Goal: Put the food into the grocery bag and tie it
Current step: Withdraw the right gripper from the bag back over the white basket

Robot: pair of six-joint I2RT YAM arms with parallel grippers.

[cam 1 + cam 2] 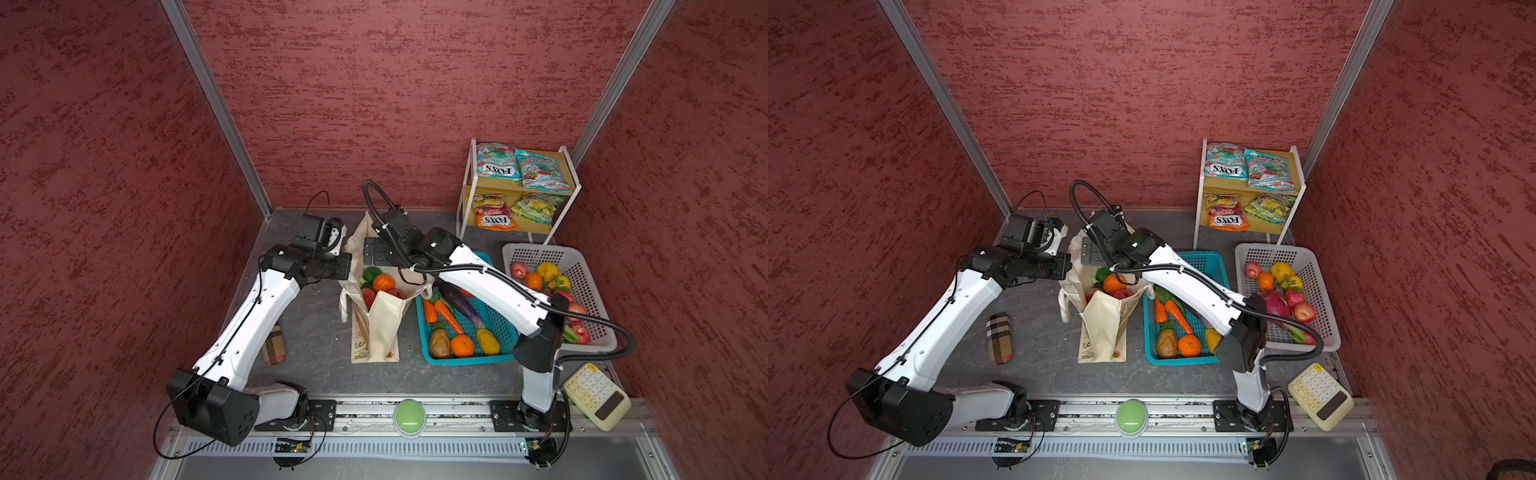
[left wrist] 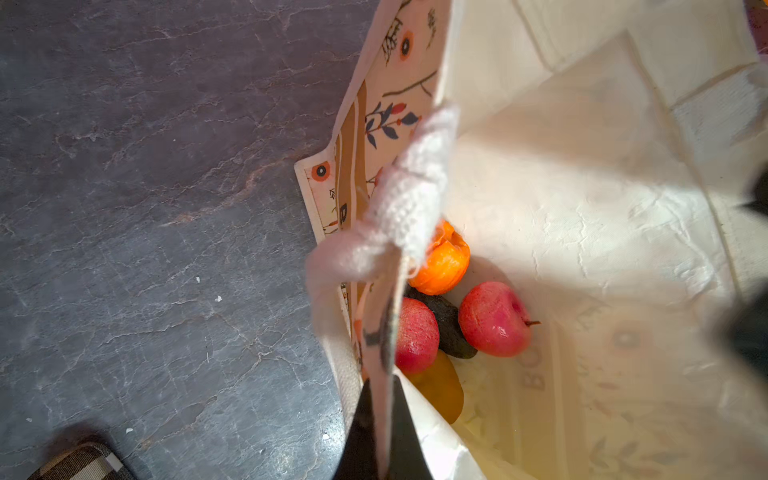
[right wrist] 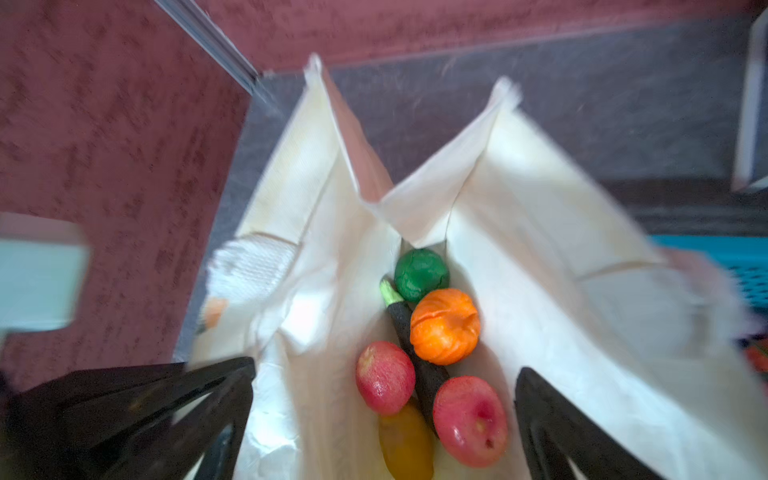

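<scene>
Hiding in grocery bag (image 3: pixel 540 199), yellow fruit (image 3: pixel 405 444), cropped

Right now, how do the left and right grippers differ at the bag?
Left gripper is shut, pinching the grocery bag's rim; right gripper is open and holds nothing. The left sits at the bag's edge; the right hangs over its mouth, above the food. Both are at the bag's top.

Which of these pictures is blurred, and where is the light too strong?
Right wrist view: motion blur everywhere, and the edges of the bag smear. Left wrist view: the table is sharp, the handle near the lens is soft, and the bag's inside is washed out by strong light. Both top views: sharp, but the corner posts lean outward, which is wide-lens distortion.
</scene>
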